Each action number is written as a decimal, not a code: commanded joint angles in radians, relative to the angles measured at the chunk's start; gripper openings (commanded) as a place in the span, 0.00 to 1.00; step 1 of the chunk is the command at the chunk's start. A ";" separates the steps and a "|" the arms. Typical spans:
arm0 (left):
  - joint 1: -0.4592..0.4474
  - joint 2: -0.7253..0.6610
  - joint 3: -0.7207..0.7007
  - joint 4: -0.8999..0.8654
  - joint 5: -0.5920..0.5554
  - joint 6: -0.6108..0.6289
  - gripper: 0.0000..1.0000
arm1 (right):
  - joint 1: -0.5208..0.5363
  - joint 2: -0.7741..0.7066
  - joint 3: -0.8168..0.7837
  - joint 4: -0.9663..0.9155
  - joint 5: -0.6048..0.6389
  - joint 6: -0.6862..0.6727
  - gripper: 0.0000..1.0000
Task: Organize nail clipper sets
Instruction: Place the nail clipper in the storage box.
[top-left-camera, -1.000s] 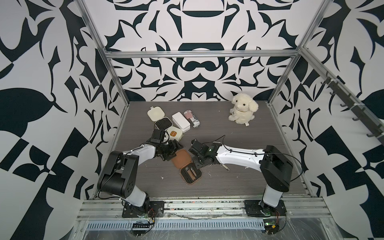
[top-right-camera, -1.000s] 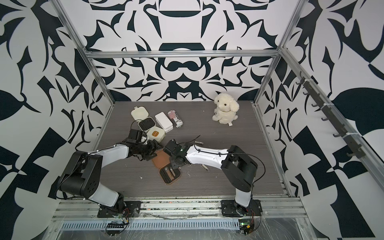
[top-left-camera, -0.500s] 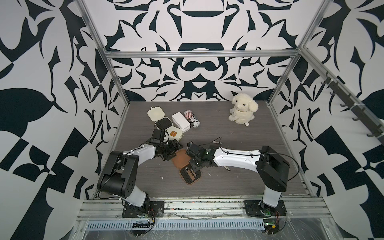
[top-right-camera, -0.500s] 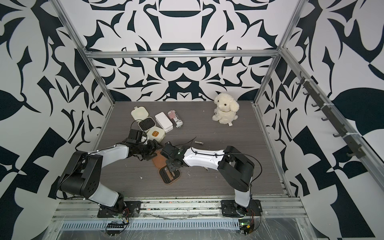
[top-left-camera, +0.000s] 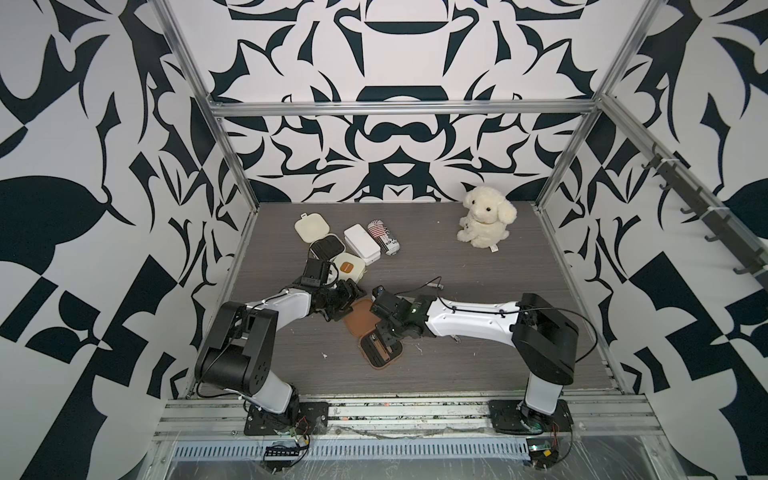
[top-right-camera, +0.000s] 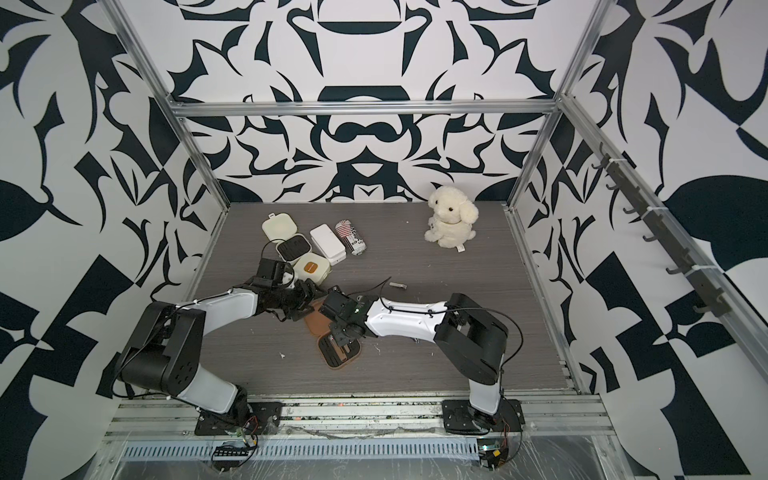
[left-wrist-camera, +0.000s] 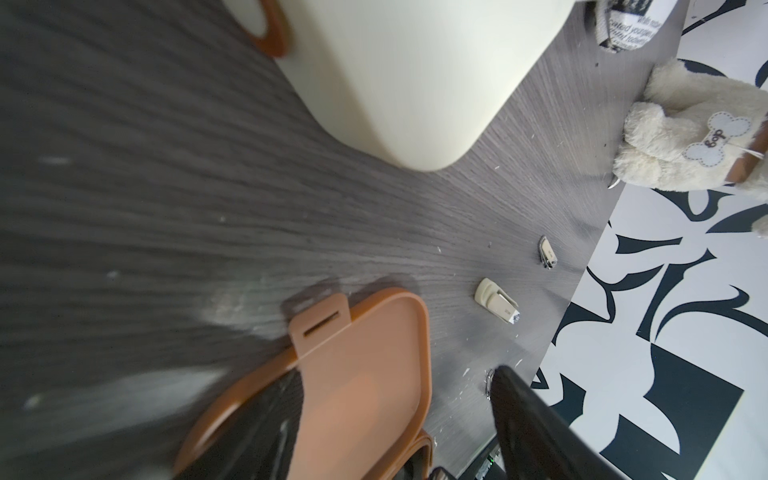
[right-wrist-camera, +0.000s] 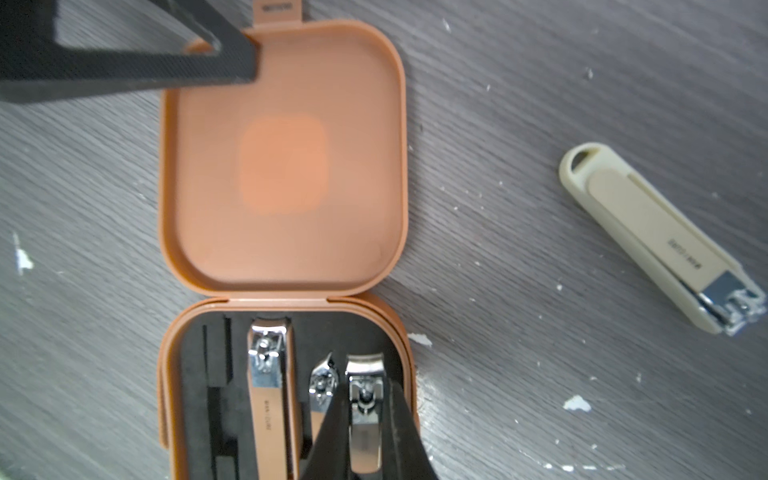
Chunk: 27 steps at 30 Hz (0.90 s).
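The tan-brown nail clipper case lies open near the table's middle, its lid (top-left-camera: 360, 322) flat and its black slotted base (top-left-camera: 384, 353) toward the front. In the right wrist view the base (right-wrist-camera: 216, 374) holds two metal clippers. My right gripper (right-wrist-camera: 365, 390) is shut on a third small metal clipper (right-wrist-camera: 365, 419) just over the base's outer slot. My left gripper (left-wrist-camera: 395, 374) is open astride the lid (left-wrist-camera: 365, 374), with one finger (right-wrist-camera: 145, 62) on the lid's corner by the clasp. A closed cream case (top-left-camera: 349, 266) and an open cream case (top-left-camera: 326, 249) sit behind.
A white box (top-left-camera: 361, 245) and a striped can (top-left-camera: 384, 237) lie beside the cream cases. A plush dog (top-left-camera: 486, 222) sits at the back right. A cream clipper (right-wrist-camera: 660, 241) and another loose clipper (top-left-camera: 435, 286) lie on the table to the right of the brown case.
My right gripper has carried the small clipper leftward and toward the front a little, over the black base. The left arm has stayed put.
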 joint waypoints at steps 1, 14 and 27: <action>0.003 0.039 -0.024 -0.048 -0.055 0.006 0.76 | 0.006 -0.013 -0.018 0.021 0.019 0.013 0.00; 0.003 0.038 -0.023 -0.051 -0.056 0.007 0.76 | 0.019 -0.026 -0.052 0.040 0.022 0.024 0.00; 0.003 0.036 -0.017 -0.056 -0.057 0.007 0.76 | 0.032 -0.056 -0.088 0.028 0.044 0.038 0.00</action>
